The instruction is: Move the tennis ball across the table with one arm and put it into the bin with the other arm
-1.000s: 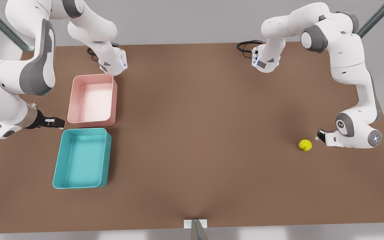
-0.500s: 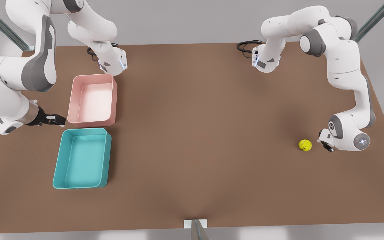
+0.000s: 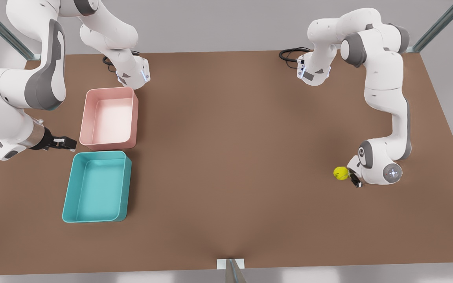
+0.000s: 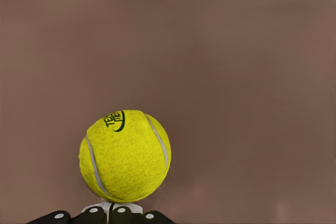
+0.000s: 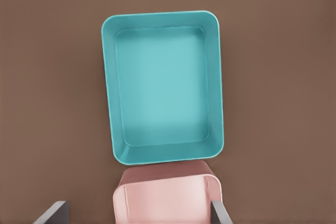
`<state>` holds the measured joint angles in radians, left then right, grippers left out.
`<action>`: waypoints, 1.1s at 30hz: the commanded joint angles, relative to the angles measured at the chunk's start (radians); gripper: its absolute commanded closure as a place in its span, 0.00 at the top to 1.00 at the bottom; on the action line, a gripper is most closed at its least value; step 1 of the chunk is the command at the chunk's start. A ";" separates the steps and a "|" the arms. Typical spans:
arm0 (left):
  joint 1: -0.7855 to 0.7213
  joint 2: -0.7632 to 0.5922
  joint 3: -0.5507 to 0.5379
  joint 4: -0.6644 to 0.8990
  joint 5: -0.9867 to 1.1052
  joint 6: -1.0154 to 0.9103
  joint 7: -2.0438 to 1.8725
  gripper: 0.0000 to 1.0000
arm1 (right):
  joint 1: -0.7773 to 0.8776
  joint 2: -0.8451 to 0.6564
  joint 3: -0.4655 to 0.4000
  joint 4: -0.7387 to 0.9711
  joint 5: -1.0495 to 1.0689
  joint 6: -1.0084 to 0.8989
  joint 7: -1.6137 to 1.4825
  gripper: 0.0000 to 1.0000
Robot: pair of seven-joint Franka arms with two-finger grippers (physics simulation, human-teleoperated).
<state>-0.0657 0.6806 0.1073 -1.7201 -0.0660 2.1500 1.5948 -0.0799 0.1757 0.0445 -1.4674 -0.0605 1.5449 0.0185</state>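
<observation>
Left hand (image 3: 353, 177) low on worktop (image 3: 226, 157), fingers together, touching tennis ball (image 3: 341, 173). Right hand (image 3: 66, 144) waits beside teal bin (image 3: 69, 196) and pink tray (image 3: 87, 118), fingers wide open.

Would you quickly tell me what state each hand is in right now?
Left hand: against the tennis ball, fingers shut, not gripping it.
Right hand: waiting beside the bins, holding nothing; fingers open.
</observation>
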 commanded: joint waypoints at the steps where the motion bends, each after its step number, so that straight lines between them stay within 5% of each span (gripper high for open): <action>1: -0.059 -0.012 -0.083 -0.003 -0.052 -0.001 -0.508 0.21 | 0.000 -0.001 0.000 -0.001 0.001 0.006 -0.002 1.00; 5: -0.123 -0.030 -0.155 0.008 -0.077 -0.002 -0.805 0.21 | 0.000 0.001 0.000 -0.002 0.001 0.009 -0.002 1.00; 8: -0.120 -0.029 -0.038 0.217 -0.020 -0.384 -1.010 0.21 | 0.000 0.001 0.000 -0.002 0.001 0.011 -0.002 1.00; 9: -0.120 -0.065 -0.021 0.323 -0.020 -0.625 -1.358 1.00 | 0.000 0.001 0.000 -0.002 0.001 0.011 -0.002 1.00; 10: -0.128 -0.180 0.005 0.330 -0.018 -0.659 -1.786 1.00 | 0.000 0.005 0.000 -0.002 0.001 0.011 -0.002 1.00; 12: -0.125 -0.371 0.063 0.335 -0.060 -0.776 -1.937 1.00 | 0.000 0.007 0.000 -0.002 0.001 0.011 -0.002 1.00; 18: -0.103 -0.385 0.063 0.384 -0.055 -0.915 -1.895 1.00 | 0.008 0.048 0.005 0.007 0.025 0.021 0.017 1.00; 33: -0.097 -0.408 0.058 0.376 -0.058 -0.932 -1.895 1.00 | 0.296 0.501 0.008 0.136 0.079 0.552 0.492 1.00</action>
<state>-0.1627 0.2742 0.1655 -1.3438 -0.1248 1.2355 0.1003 0.2066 0.6541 0.0523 -1.3473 0.0231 1.9351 0.1840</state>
